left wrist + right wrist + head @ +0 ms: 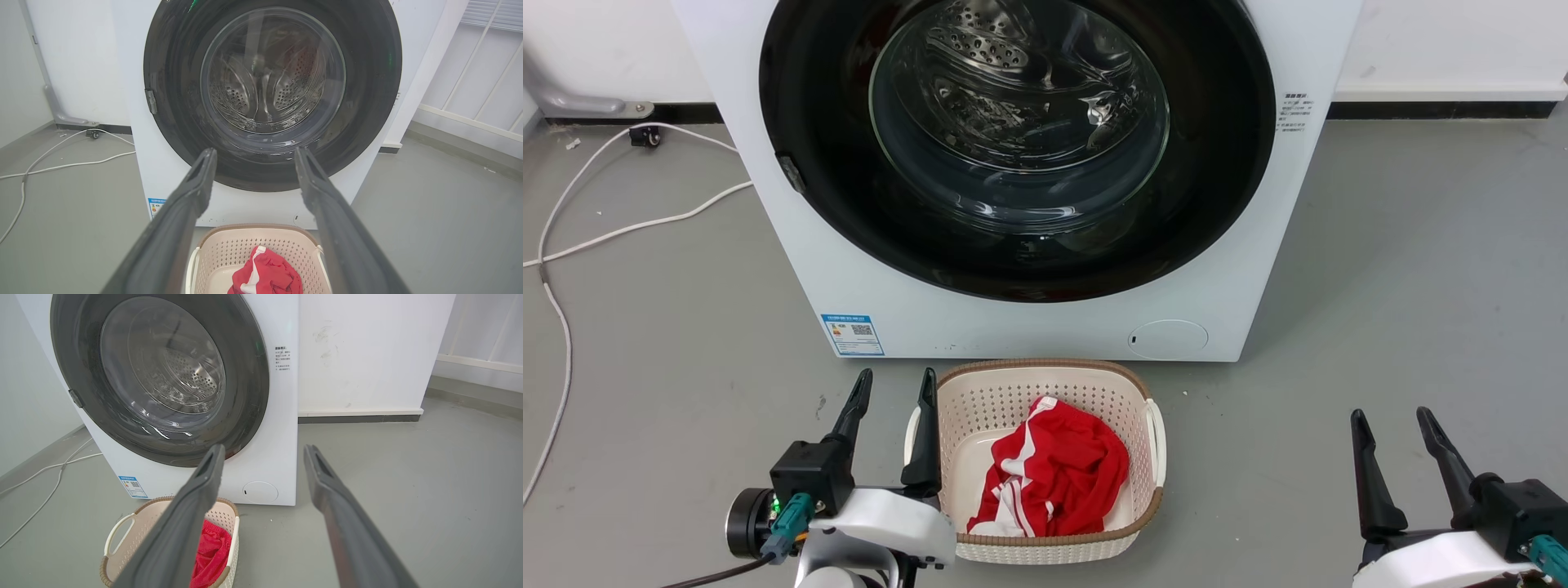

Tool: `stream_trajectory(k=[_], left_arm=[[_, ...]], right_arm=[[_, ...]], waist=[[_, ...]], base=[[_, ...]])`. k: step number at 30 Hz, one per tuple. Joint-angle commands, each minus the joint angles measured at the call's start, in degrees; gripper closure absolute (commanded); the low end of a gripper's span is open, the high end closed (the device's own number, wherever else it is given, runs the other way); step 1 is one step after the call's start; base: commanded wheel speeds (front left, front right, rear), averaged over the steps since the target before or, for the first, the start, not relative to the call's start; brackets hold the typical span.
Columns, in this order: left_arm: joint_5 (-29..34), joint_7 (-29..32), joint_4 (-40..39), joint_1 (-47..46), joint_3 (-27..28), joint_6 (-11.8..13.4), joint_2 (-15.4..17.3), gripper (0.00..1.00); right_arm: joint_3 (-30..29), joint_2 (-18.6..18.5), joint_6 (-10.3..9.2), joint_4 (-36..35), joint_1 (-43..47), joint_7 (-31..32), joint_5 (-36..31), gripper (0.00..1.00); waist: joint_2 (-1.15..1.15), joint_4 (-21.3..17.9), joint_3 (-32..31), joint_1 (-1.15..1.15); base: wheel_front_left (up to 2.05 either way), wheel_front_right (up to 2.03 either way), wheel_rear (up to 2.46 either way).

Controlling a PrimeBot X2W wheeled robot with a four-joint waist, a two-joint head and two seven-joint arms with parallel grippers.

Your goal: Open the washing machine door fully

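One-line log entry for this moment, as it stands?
washing machine door shut | left gripper open, near basket | right gripper open | no contact

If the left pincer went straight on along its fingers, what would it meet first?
Probably the washing machine door, at its lower black rim, passing above the basket; depth is uncertain.

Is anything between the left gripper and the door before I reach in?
Nothing stands directly between the left gripper and the door. The basket sits on the floor beside the gripper, below the door; the reach above it looks clear.
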Motion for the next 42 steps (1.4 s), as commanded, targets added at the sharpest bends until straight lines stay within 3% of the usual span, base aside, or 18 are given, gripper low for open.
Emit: stream_trajectory(k=[1, 23, 35, 36, 37, 38, 42], left_arm=[[1.4, -0.6, -0.2, 0.3, -0.3, 0.2, 0.0, 0.00], [8.4, -2.9, 0.3, 0.6, -1.6, 1.0, -0.1, 0.00], [7.2, -2.9, 0.8, 0.4, -1.5, 1.3, -0.1, 0.00], [7.2, -2.9, 0.8, 0.4, -1.6, 1.3, -0.1, 0.00], [7.1, -2.9, 0.8, 0.4, -1.6, 1.3, -0.1, 0.00], [7.1, -2.9, 0.8, 0.4, -1.6, 1.4, -0.1, 0.00], [6.9, -2.9, 0.8, 0.5, -1.7, 1.4, -0.1, 0.00]], right_arm=[[-0.1, 0.1, -0.02, -0.4, 0.5, -0.3, -1.3, 0.00], [-0.2, 0.2, -0.02, -0.3, 1.6, -2.6, -8.0, 0.00], [-0.5, 0.2, -0.03, 0.4, 1.3, -2.6, -6.5, 0.00], [-0.5, 0.2, -0.02, 0.4, 1.3, -2.6, -6.5, 0.17], [-0.6, 0.2, -0.02, 0.5, 1.3, -2.3, -5.9, 0.64], [-0.5, 0.2, -0.03, 0.6, 1.3, -2.3, -5.7, 1.00], [-0.2, 0.2, -0.02, 0.7, 1.5, -1.9, -4.9, 1.00]], waist=[[0.00, 0.0, 0.0, 0.00], [0.00, 0.2, 0.2, 0.00], [0.00, 0.1, 0.3, 0.00], [0.00, 0.1, 0.3, 0.00], [0.00, 0.1, 0.2, 0.00], [0.00, 0.1, 0.2, 0.00], [0.00, 0.1, 0.3, 0.00]], base=[[0.00, 0.00, 0.00], [0.00, 0.00, 0.00], [0.00, 0.00, 0.00], [0.00, 0.00, 0.00], [0.00, 0.00, 0.00], [0.00, 0.00, 0.00], [0.00, 0.00, 0.00]])
